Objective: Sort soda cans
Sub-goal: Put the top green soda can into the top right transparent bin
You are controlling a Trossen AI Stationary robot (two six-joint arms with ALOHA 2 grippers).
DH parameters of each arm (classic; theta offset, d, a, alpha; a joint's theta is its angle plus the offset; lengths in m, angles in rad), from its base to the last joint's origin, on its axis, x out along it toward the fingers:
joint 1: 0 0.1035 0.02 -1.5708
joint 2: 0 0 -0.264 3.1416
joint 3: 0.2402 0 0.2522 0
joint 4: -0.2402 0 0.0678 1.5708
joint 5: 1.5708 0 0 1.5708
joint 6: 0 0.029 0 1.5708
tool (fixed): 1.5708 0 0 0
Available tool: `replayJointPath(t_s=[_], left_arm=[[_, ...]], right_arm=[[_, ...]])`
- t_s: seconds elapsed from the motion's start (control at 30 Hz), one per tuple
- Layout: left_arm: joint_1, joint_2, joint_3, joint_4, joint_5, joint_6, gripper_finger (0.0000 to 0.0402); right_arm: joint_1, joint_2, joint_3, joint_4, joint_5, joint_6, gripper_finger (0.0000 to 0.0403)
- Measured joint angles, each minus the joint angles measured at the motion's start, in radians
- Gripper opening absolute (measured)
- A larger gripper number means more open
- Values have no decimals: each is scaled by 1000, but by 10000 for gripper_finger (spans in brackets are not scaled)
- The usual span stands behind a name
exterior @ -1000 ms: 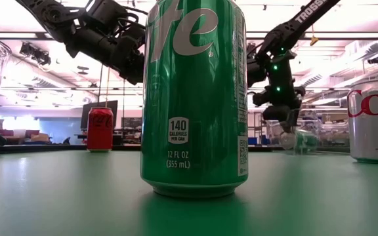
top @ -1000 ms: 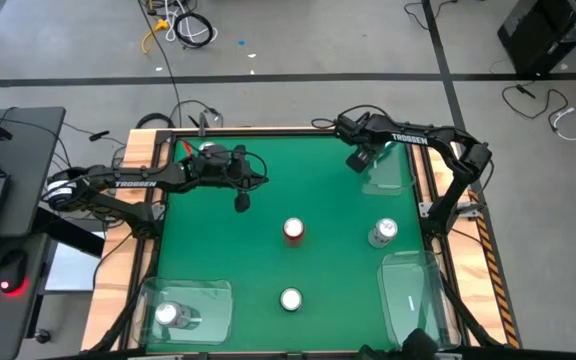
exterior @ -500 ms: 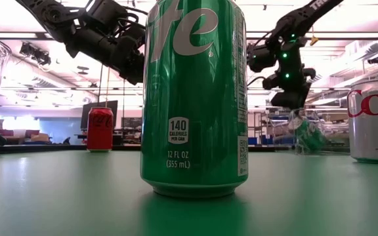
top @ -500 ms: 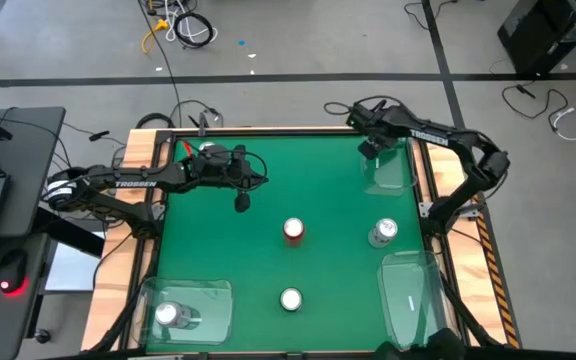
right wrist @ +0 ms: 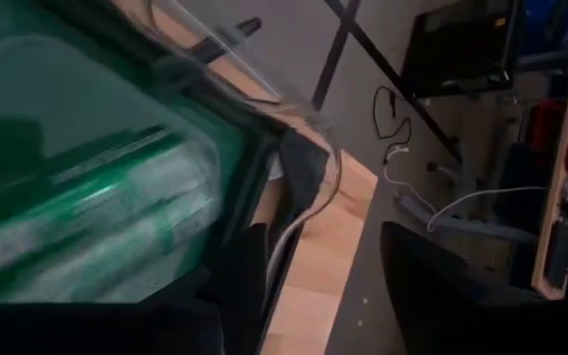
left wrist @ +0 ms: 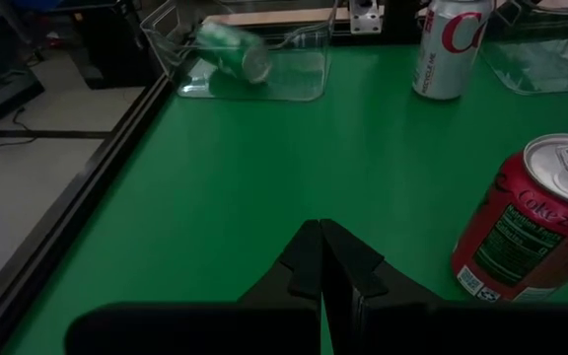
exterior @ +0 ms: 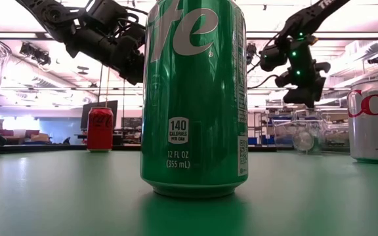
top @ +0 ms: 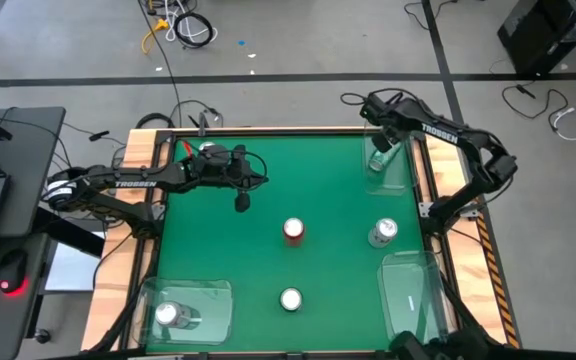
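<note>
Left hand [top: 242,203] fingers together above the green felt surface [top: 268,260], red "Coke Zero" can [top: 293,230] at centre, green "140 calories, 12 fl oz" can [exterior: 195,98] at 6 o'clock, silver Diet Coke can [top: 383,233] at 4 o'clock, green can [left wrist: 233,51] lying in the clear bin [top: 388,175] at 1 o'clock, right hand [top: 380,143] fingers apart over it.

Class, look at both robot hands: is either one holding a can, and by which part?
Neither. The left hand is shut on nothing above the table; the right hand is open over the bin where a green can lies.

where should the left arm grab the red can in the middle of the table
Grip the red can across its round side wall at mid-height, coming down from above. It stands upright and alone on the green table, so the jaws have room on both sides. The left gripper is nearest.
</note>
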Motion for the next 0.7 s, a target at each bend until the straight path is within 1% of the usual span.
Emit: replayJointPath(t_s=[0.13,0.2,0.27,0.37,0.4,0.43,0.57,0.7], left_arm=[[0,0,0,0,0,0,2],[0,0,0,0,0,-1,2],[0,0,0,-1,0,-1,2],[0,0,0,-1,0,-1,2],[0,0,0,0,0,-1,2],[0,0,0,0,1,-1,2],[0,0,0,0,1,-1,2],[0,0,0,-1,2,-1,2]], right_arm=[[-21,5,0,18,-17,-31,174],[-20,1,0,18,-73,-45,172],[-13,-11,0,18,-192,-69,173],[22,-34,0,18,-414,-110,181],[43,-40,0,18,-464,-125,185],[67,-45,0,18,-491,-136,191],[151,-46,-4,20,-488,-149,216],[208,-36,-46,19,-434,-147,241]])
